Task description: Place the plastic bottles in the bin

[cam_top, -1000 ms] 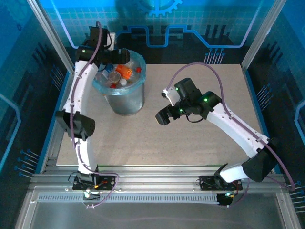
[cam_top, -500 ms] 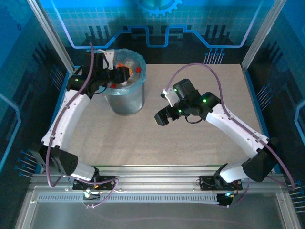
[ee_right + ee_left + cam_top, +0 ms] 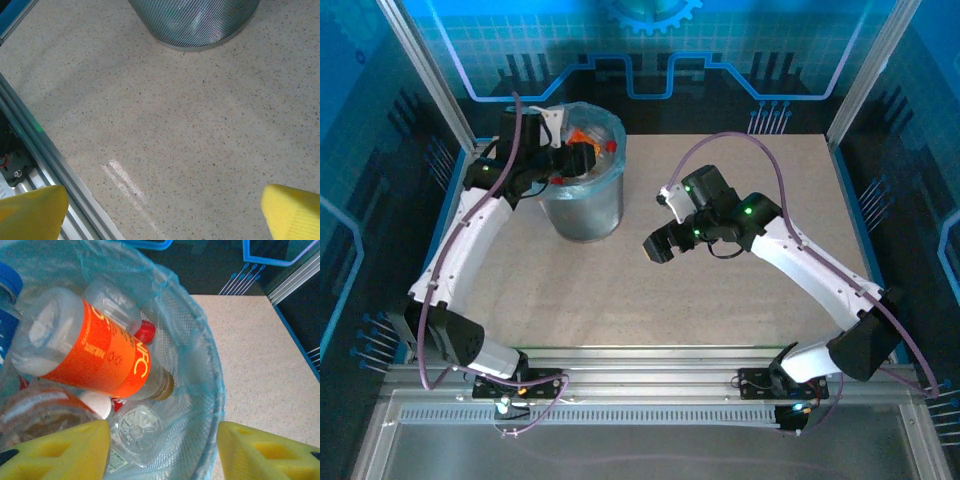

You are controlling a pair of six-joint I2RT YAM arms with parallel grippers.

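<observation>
Blue panels wall in a speckled beige table. From overhead, the bin stands at 10 o'clock on the table, with plastic bottles heaped inside. The left gripper hangs over its rim. The right gripper hovers at the bin's 4 o'clock. From the left wrist, the jaws stand apart, holding nothing, above an orange-labelled bottle lying in the blue-lined bin. From the right wrist, the jaws are spread wide and empty over bare tabletop, with the bin's mesh base at 12 o'clock.
</observation>
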